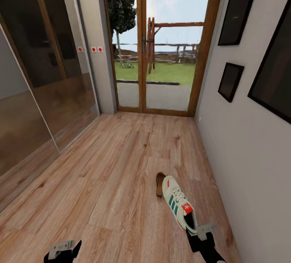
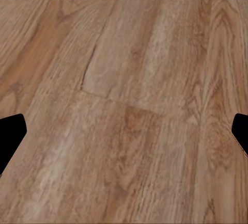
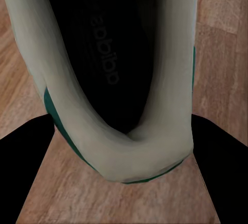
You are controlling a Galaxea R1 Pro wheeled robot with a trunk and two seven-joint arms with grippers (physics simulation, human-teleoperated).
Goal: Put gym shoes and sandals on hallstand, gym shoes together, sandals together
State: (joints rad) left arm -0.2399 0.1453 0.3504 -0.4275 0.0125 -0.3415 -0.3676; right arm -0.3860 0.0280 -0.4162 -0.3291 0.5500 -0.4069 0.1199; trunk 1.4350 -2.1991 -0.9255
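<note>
While the right pincer clamps the gym shoe's heel, a sandal lies beyond; the left pincer hangs wide open, empty.

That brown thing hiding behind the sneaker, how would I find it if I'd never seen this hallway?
Start at the glass door and come back along the wood floor beside the right wall. Clamped in the right gripper is a white sneaker; the sandal peeks out at its toe end. It is dark brown and partly hidden, unlike the white, green-striped sneaker.
</note>
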